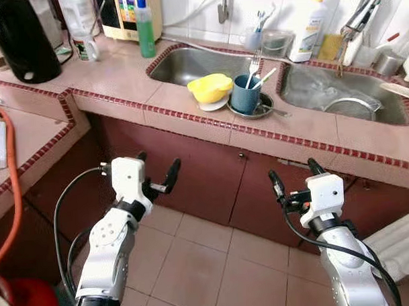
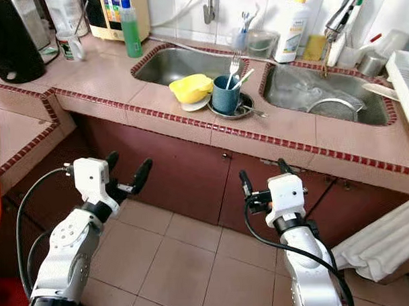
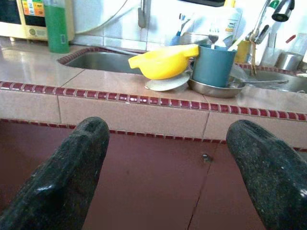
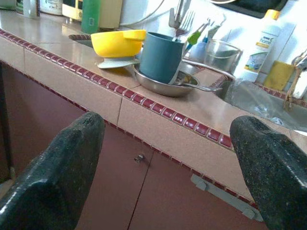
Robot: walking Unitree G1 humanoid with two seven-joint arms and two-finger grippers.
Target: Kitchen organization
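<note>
The blue cup [image 1: 245,92], with a fork and utensil in it, sits in a metal dish [image 1: 260,111] beside a yellow bowl [image 1: 211,87] on the surface [image 1: 182,100] between 2 sinks, about level with and well ahead of both claws. Keeping a claw at cup height and closing in level should avoid tipping it. The left claw [image 1: 156,173] and right claw [image 1: 294,178] are spread wide, holding and touching nothing.
</note>
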